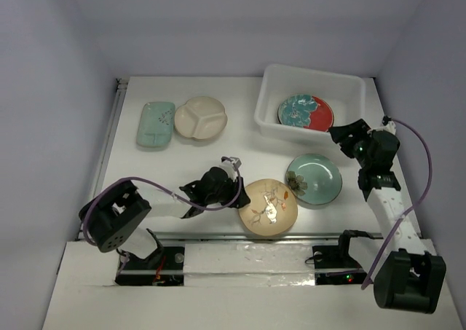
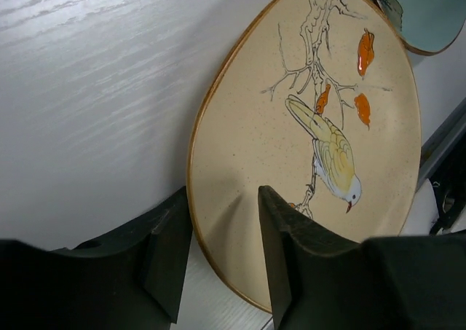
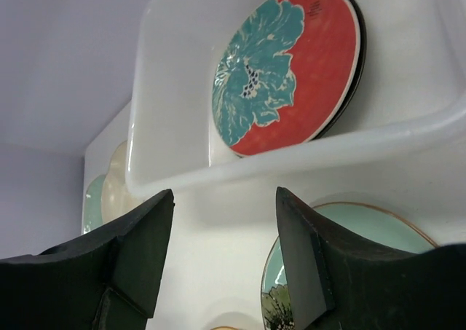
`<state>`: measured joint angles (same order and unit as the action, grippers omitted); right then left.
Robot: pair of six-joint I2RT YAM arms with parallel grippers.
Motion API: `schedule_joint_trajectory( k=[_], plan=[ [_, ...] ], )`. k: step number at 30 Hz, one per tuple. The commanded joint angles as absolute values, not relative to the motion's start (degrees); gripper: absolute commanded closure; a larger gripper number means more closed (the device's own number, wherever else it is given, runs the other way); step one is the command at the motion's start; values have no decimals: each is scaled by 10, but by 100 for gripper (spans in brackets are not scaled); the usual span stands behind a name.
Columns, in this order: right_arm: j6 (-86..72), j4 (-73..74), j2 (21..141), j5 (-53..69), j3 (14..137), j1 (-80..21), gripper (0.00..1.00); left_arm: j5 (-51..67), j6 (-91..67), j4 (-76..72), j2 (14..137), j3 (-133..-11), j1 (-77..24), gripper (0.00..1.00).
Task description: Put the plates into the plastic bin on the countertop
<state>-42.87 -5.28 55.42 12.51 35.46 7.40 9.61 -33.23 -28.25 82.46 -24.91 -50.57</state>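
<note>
The tan floral plate [image 1: 268, 207] with a bird on it lies near the front edge of the countertop [image 1: 189, 162]. My left gripper [image 1: 237, 189] is open with its jaws either side of that plate's left rim [image 2: 218, 162]. The plastic bin [image 1: 342, 86] stands at the back right and holds the red-and-teal floral plate [image 1: 306, 114]. A dark rim [image 3: 362, 42] shows under that plate. My right gripper [image 1: 340, 135] is open and empty, just in front of the bin [image 3: 306, 151]. The celadon green plate [image 1: 314, 178] lies below it. The mint rectangular plate [image 1: 156, 124] and the cream divided plate [image 1: 200, 117] lie at the back left.
A metal rail [image 1: 291, 235] runs along the table's near edge, close to the tan plate, and another rail [image 1: 109, 140] runs along the left side. Purple cables loop over both arms. Grey walls close in the table at the back and sides.
</note>
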Motion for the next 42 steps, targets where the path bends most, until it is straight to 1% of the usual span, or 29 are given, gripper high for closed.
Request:
schedule_joint_trajectory(
  k=[1,2,4,5,7,8,10,13,16,20,23,26,30,38,42],
  plan=[
    [-422,-110,522,170,329,70,37,113,-327,-287,856,-265,-507,62],
    [-418,-110,519,179,317,70,37,114,-326,-293,873,-267,-502,67],
    [-413,-109,512,191,308,70,37,120,-325,-300,889,-272,-502,72],
    [-410,-110,507,199,303,70,37,120,-325,-301,907,-275,-497,82],
    [-405,-106,498,204,296,70,37,119,-324,-299,924,-283,-497,97],
    [-402,-105,496,206,296,70,37,115,-324,-298,933,-283,-497,100],
    [-399,-103,491,209,296,70,37,101,-326,-294,933,-279,-497,100],
    [-398,-103,482,214,293,70,37,75,-328,-278,902,-268,-485,100],
    [-399,-105,471,220,293,70,37,59,-331,-251,838,-250,-465,100],
    [-403,-117,468,232,287,70,37,47,-341,-206,710,-234,-452,100],
    [-411,-137,480,249,280,70,37,63,-358,-188,638,-228,-430,100],
    [-414,-142,491,266,278,70,37,102,-376,-194,600,-223,-412,100],
    [-412,-139,478,261,278,70,37,140,-398,-209,582,-223,-398,100],
    [-411,-130,459,259,277,70,37,179,-452,-257,535,-226,-363,100],
    [-409,-128,450,251,275,70,36,205,-493,-311,525,-236,-357,100]
  ],
)
